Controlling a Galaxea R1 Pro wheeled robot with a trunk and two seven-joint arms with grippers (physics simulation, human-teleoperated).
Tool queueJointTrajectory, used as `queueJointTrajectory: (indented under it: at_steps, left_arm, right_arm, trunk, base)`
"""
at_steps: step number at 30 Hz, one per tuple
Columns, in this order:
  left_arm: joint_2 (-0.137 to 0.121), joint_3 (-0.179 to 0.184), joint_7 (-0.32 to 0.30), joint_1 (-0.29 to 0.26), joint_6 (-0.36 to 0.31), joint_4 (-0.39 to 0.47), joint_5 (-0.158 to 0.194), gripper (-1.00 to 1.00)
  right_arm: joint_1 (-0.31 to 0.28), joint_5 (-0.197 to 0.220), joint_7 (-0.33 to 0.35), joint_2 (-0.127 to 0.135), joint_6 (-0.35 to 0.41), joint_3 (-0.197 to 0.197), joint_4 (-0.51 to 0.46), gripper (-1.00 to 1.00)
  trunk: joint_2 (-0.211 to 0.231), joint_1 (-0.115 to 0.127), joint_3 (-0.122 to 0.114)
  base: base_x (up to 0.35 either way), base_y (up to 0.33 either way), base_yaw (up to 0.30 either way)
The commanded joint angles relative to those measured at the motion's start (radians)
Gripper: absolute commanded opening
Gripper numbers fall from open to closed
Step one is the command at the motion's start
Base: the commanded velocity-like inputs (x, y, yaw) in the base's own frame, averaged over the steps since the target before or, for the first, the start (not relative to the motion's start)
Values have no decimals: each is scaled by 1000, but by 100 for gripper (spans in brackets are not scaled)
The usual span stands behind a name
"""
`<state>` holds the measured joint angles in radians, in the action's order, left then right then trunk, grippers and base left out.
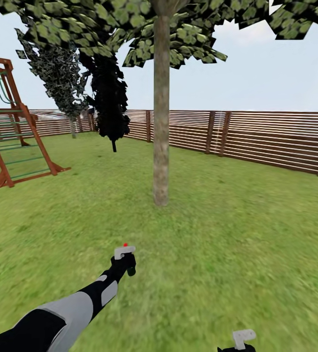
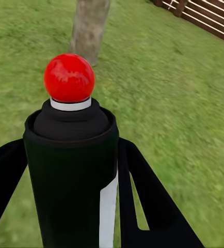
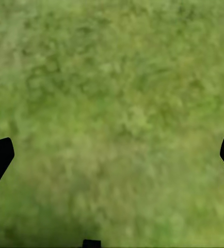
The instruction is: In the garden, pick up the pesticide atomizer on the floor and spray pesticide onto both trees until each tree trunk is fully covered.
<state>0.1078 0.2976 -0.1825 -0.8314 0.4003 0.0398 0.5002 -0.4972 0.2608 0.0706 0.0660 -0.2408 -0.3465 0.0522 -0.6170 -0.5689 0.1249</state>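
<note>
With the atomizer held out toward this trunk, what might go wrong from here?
1. The tree trunk stands well beyond the pesticide atomizer in the left gripper; mist fired from here may fall short, and no white specks show on the bark.
2. Only one side of the trunk faces the robot, so the far side may stay uncovered.
3. The right gripper hangs open over the lawn, giving no support.

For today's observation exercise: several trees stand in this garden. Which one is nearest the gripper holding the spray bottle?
The tree with the bare grey-brown trunk, straight ahead of the left gripper. The dark trees stand farther back by the fence.
</note>
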Motion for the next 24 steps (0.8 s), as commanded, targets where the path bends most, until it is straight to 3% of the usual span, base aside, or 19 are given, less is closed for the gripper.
queueJointTrajectory:
  at_steps: [1,11,17,24]
  left_arm:
    - [0,0,0,0,0,0,0,-100]
    - [0,0,0,0,0,0,0,-100]
    - [1,0,0,0,1,0,0,-100]
    - [1,0,0,0,3,0,0,-100]
  right_arm:
    - [0,0,0,0,0,0,0,100]
    - [0,0,0,-1,0,0,1,100]
    - [0,0,0,-2,0,0,0,100]
    - [0,0,0,0,0,0,0,100]
  trunk:
    - [0,0,0]
    - [0,0,0]
    - [0,0,0]
    - [0,0,0]
  base:
    - [350,0,0]
    - [350,0,-75]
    - [341,0,104]
    - [71,0,20]
